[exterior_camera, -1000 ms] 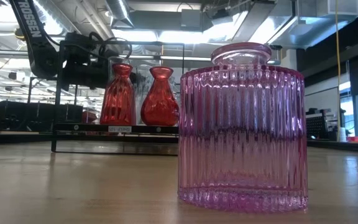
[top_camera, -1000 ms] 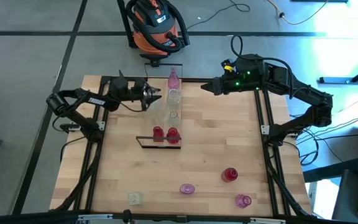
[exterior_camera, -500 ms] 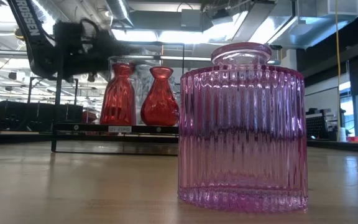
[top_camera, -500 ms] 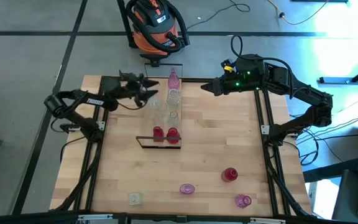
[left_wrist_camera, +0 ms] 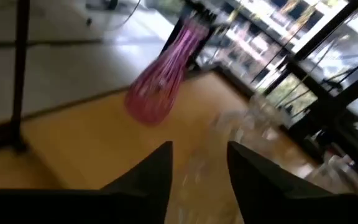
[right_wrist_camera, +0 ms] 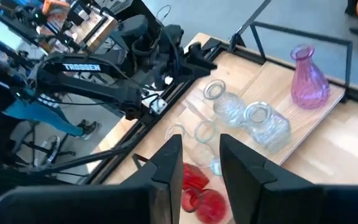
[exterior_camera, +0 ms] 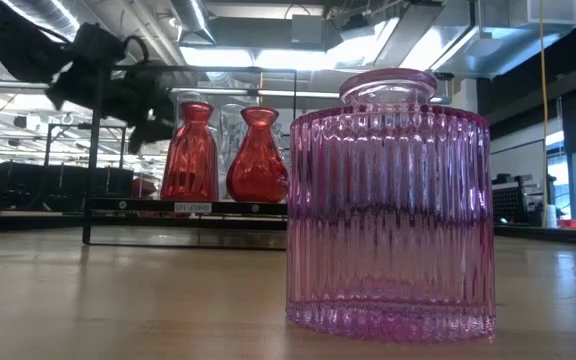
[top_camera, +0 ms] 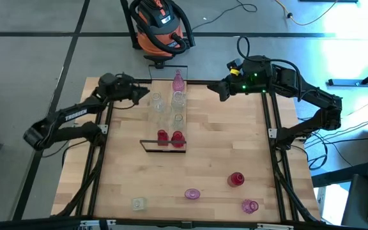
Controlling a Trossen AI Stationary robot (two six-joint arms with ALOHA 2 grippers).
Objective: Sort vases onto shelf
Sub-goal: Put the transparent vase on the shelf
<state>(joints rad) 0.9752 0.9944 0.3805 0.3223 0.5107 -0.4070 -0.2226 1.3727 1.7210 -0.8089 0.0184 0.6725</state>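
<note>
**Beside the shelf: keeping the glass safe**

Beside the far end of the shelf (top_camera: 168, 127), the left claw (top_camera: 144, 96) is hanging in the air. Its two fingers are standing apart, and I am not seeing any vase between them. A clear vase (top_camera: 156, 101) is standing just beside that claw, on the left edge of the shelf. On the other side of the shelf, the right claw (top_camera: 221, 89) is waiting well apart, also with its fingers apart and nothing in them.

On the shelf, a pink vase (top_camera: 177, 81) is standing at the far end and two red vases (top_camera: 169, 136) are standing at the near end, with clear ones in between. Four more vases are sitting on the table (top_camera: 222, 140), well apart from the shelf, past its red end: a red one (top_camera: 236, 179), two pink ones (top_camera: 192, 193) and a clear one (top_camera: 138, 203).

I am thinking the left claw is getting ready to fetch another vase. To do this well, it should be lifting up first, so it is not bumping the clear vase beside it. It should be coming down over one loose vase with its fingers wide, then squeezing gently, because glass is slippery.
</note>
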